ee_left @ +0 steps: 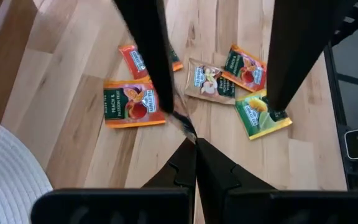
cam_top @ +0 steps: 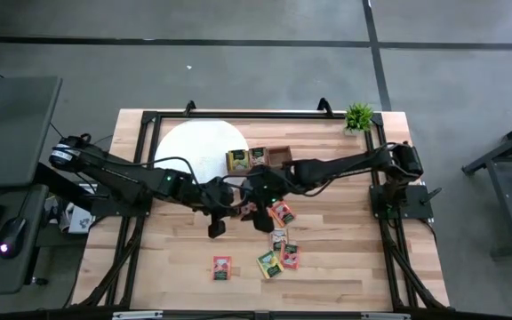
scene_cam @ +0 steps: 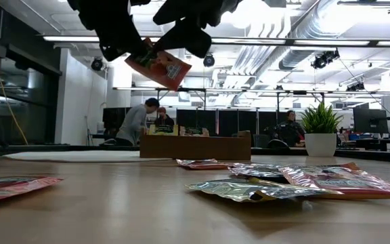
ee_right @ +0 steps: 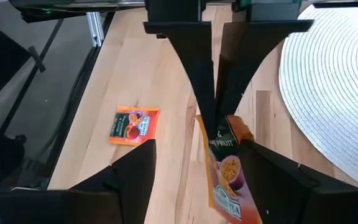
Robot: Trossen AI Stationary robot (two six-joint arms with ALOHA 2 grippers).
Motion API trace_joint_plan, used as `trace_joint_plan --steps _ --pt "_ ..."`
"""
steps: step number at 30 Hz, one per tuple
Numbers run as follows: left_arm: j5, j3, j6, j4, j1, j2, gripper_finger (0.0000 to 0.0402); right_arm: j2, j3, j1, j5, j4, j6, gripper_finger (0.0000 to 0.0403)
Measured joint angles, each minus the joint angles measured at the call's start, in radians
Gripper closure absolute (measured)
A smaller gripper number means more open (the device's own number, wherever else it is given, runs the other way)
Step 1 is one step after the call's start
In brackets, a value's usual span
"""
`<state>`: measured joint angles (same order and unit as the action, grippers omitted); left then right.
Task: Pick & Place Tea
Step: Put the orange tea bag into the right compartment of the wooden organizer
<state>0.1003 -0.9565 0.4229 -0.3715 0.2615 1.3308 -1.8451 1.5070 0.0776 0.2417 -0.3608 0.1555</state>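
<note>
Pale wood of the counter [cam_top: 345, 267] fills my overhead feed, and both arms meet over its middle, just in front of the wooden tray [cam_top: 278, 156]. The orange tea packet [ee_right: 225, 168] I am watching hangs in the air there, well above the boards in the low view. The left end effector [ee_right: 211, 118] is pressed together on the packet's upper edge, while the right end effector [ee_right: 199, 155] stands spread, one finger on each side of the packet and apparently clear of it. My worry is that thin grip: the packet hangs tilted from a narrow bite on its edge, so I judge that a quick swing toward the tray could let it twist or slide out. The second risk is the right arm's approach. Its fingers bracket the packet closely, and a crooked approach could brush the foil and tug it from the left's pinch. The two wrists also sit very near each other, so careless motion could knock them together. If the packet drops, it lands among the loose packets [cam_top: 278, 240] below, and I would have to pick it up again.
</note>
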Motion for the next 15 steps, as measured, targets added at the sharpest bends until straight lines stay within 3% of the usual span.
trace_joint_plan --steps 15 --pt "-0.024 -0.001 -0.009 -0.005 -0.006 0.000 0.0401 0.026 0.001 0.001 -0.036 0.004 -0.026 0.0198"
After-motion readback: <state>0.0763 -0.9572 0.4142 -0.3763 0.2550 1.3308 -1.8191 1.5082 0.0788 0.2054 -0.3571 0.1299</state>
